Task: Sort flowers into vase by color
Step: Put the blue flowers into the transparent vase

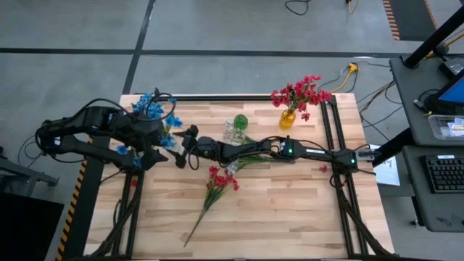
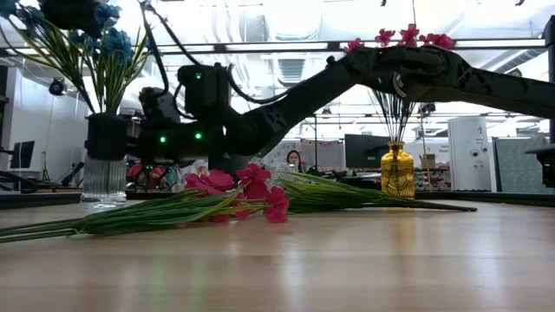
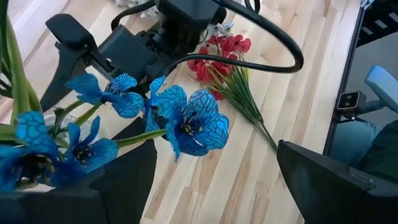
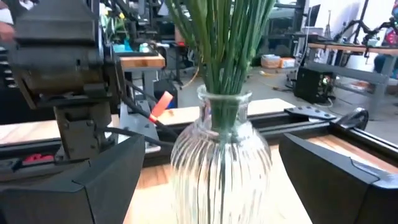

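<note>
Flowers partly sorted: red ones in yellow vase (image 1: 288, 119), blue flowers (image 3: 186, 121) in the clear vase (image 4: 221, 165) ahead of my right gripper (image 1: 190, 138), fingers spread, nothing held. Left gripper (image 1: 148, 145) spread beside the blue blooms. Loose red spray (image 1: 217, 185) lies beside my right gripper. Pale flowers hard to make out.

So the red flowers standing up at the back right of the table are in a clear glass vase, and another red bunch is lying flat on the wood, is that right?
Not quite. The upright red flowers at the back right stand in a yellow vase, not a clear glass one; the high view shows it, and the low view confirms the amber colour. The rest holds: another red bunch lies flat on the wooden table.
</note>
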